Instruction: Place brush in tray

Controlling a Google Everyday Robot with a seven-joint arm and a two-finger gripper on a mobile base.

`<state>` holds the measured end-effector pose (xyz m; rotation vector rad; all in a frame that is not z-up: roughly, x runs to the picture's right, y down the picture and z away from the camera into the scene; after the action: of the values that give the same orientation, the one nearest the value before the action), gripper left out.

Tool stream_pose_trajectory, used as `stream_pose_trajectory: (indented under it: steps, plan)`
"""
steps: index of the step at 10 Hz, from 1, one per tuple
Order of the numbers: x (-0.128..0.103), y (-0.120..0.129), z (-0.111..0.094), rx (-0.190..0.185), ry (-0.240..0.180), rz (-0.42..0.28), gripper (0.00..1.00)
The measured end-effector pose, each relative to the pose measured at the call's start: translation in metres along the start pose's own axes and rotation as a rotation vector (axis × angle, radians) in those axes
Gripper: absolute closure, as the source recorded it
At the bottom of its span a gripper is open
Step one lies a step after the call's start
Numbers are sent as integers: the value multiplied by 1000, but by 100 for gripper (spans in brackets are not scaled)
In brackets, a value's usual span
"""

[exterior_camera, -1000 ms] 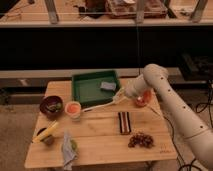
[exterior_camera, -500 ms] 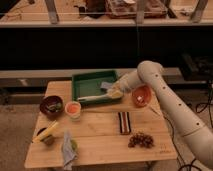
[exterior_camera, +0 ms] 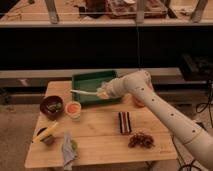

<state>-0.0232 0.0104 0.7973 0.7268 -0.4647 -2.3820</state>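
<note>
The gripper hangs over the tray's right half, its jaws holding the brush by its right end. The brush looks light and stiff; so far out it may swing, and a grip nearer mid-handle would steady it. It is a thin pale stick pointing left over the green tray, which sits far on the tabletop.

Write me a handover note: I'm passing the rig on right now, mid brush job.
Gripper: over the green tray's front right part, carrying the brush.
Brush: white handle sticks out leftward over the tray, roughly level, not yet laid down.
Done: brush picked up and brought to the tray.
Left: lower it, release inside the rim, pull the arm back.
</note>
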Motion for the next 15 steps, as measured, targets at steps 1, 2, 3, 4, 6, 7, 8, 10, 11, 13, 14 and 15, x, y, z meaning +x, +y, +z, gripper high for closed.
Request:
stream_pose_trajectory:
  steps: [1,2,3,4,6,7,8,10,11,13,14,15]
  plan:
    - [4,2,6,-9,7,21,100]
    - [4,10,9,-22,11,50,100]
    - [7,21,15,-34,18,89,100]
    - [11,28,23,-36,26,126,100]
    - [7,42,32,-53,29,196,100]
    - [6,48,38,-63,28,229,100]
    - [7,54,47,-71,25,249,100]
    - [8,64,64,-70,19,272,100]
    - [7,69,71,-60,15,276,96]
    - [8,74,81,-45,11,275,78]
    - [5,76,85,-41,10,281,66]
    - [5,77,86,-41,12,285,57]
